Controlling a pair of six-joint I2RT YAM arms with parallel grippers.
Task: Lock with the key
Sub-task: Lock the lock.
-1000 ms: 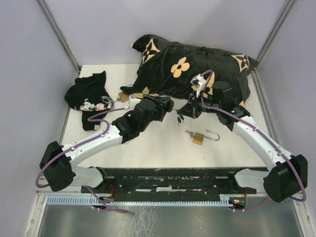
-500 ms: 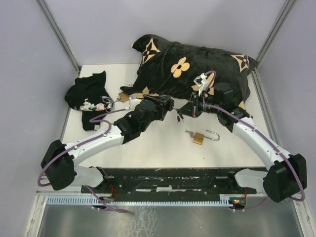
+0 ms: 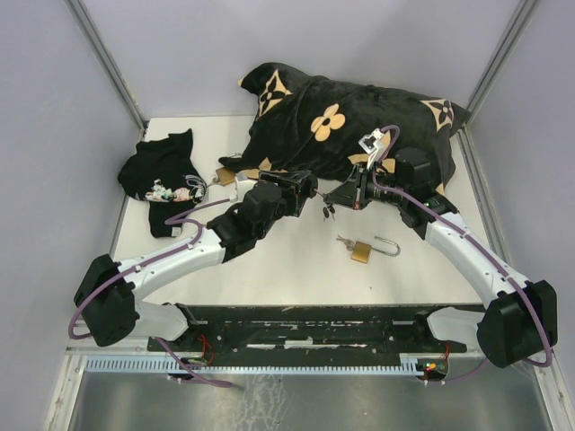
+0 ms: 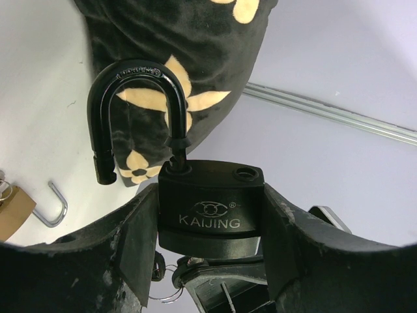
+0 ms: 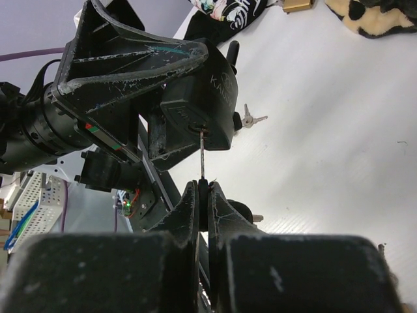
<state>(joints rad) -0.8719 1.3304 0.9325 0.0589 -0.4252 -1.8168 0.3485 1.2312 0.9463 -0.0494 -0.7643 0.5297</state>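
Two grippers meet nose to nose in the overhead view. The left gripper [image 3: 304,191] carries the black padlock [image 3: 310,187] and the right gripper [image 3: 341,198] faces it, with spare keys [image 3: 328,213] dangling below the gap between them. A brass padlock [image 3: 361,251] lies on the table [image 3: 269,269], well apart on the near side of the right jaws. Against a second ago, the right wrist has rolled and lifted slightly toward the blanket [image 3: 359,108]; the left arm has shifted slightly and the brass padlock has not moved.

From the left wrist, the jaws stand apart only as far as the padlock body, clamped on its two sides. Its shackle [image 4: 130,98] sticks out beyond the fingertips, swung open, with the free end out of its hole.

From the right wrist, the jaws are pressed together on the key [image 5: 202,153]. Its blade runs straight ahead of them to the keyhole in the padlock's underside, and the tip seems just entered. To do this well, I judge the blade must stay square to the keyhole and go fully in before any turn. The left grip must hold firm against the twist. Closing the shackle is not yet done.
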